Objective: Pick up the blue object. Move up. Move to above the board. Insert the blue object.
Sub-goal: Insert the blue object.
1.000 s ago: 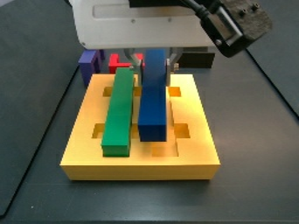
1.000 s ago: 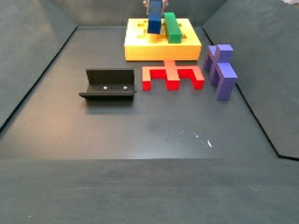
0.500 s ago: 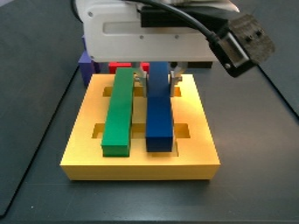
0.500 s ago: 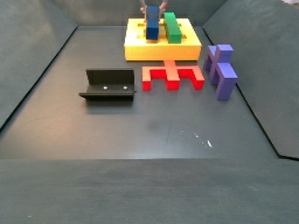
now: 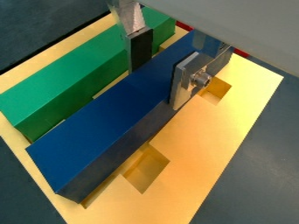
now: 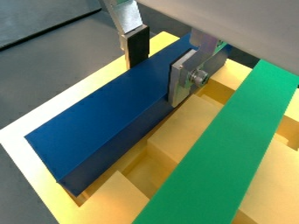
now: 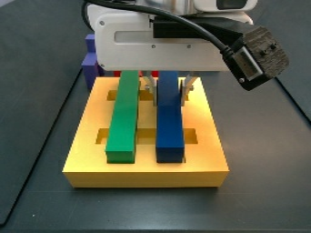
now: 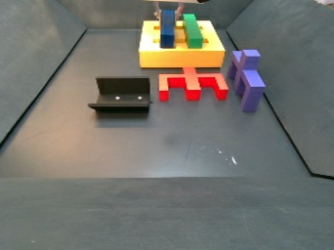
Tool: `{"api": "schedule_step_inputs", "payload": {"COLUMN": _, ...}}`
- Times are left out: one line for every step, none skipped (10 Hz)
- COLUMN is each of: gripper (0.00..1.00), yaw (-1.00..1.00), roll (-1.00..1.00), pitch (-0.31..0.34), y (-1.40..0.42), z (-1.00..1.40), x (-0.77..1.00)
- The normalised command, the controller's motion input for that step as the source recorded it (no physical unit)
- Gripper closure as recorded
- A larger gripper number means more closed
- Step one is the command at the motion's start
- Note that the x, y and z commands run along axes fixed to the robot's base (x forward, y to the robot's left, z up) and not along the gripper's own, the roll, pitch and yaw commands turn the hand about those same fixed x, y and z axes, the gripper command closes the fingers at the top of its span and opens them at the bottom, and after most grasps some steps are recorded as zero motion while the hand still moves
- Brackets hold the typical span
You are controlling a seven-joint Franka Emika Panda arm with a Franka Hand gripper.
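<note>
The blue object (image 7: 170, 127) lies flat and lengthwise in a groove of the yellow-orange board (image 7: 145, 171), beside the long green bar (image 7: 124, 114). My gripper (image 7: 172, 91) stands over the bar's far end with one finger on each long side, shut on it. Both wrist views show the dark pad and the silver plate against the bar's sides (image 5: 105, 131) (image 6: 100, 131), with the gripper (image 5: 160, 74) (image 6: 158, 70) astride it. In a side view the board (image 8: 183, 57) sits at the far end of the floor with the blue object (image 8: 169, 32) and the gripper (image 8: 170, 21) on it.
A red comb-shaped piece (image 8: 193, 84) lies in front of the board. A purple stepped block (image 8: 248, 76) stands beside it. The fixture (image 8: 120, 95) stands on the floor to the left. Dark walls enclose the floor. The green bar also shows in both wrist views (image 5: 65, 79) (image 6: 228, 140).
The blue object was held higher one second ago. It has come down and now lies level in the board's groove, with the gripper lower.
</note>
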Motion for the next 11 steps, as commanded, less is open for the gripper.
{"api": "schedule_step_inputs", "payload": {"gripper": 1.00, "yaw": 0.11, "roll": 0.20, "pitch": 0.016, "y": -0.04, "z": -0.12, "x": 0.07}}
{"api": "schedule_step_inputs", "payload": {"gripper": 1.00, "yaw": 0.12, "roll": 0.20, "pitch": 0.013, "y": 0.00, "z": -0.11, "x": 0.05}}
{"api": "schedule_step_inputs", "payload": {"gripper": 1.00, "yaw": 0.17, "roll": 0.19, "pitch": 0.000, "y": -0.04, "z": -0.09, "x": 0.00}}
{"api": "schedule_step_inputs", "payload": {"gripper": 1.00, "yaw": 0.16, "roll": 0.21, "pitch": 0.000, "y": 0.00, "z": -0.13, "x": 0.00}}
{"api": "schedule_step_inputs", "payload": {"gripper": 1.00, "yaw": 0.16, "roll": 0.21, "pitch": 0.000, "y": 0.00, "z": -0.16, "x": 0.00}}
{"api": "schedule_step_inputs", "payload": {"gripper": 1.00, "yaw": 0.13, "roll": 0.22, "pitch": 0.000, "y": 0.00, "z": -0.16, "x": 0.00}}
{"api": "schedule_step_inputs", "payload": {"gripper": 1.00, "yaw": 0.14, "roll": 0.18, "pitch": 0.000, "y": 0.00, "z": -0.16, "x": 0.00}}
{"api": "schedule_step_inputs", "payload": {"gripper": 1.00, "yaw": 0.12, "roll": 0.16, "pitch": 0.000, "y": 0.00, "z": -0.18, "x": 0.01}}
{"api": "schedule_step_inputs", "payload": {"gripper": 1.00, "yaw": 0.10, "roll": 0.18, "pitch": 0.000, "y": 0.00, "z": -0.28, "x": 0.00}}
{"api": "schedule_step_inputs", "payload": {"gripper": 1.00, "yaw": 0.05, "roll": 0.15, "pitch": -0.003, "y": -0.03, "z": -0.31, "x": 0.00}}
{"api": "schedule_step_inputs", "payload": {"gripper": 1.00, "yaw": 0.00, "roll": 0.00, "pitch": 0.000, "y": 0.00, "z": 0.00, "x": 0.00}}
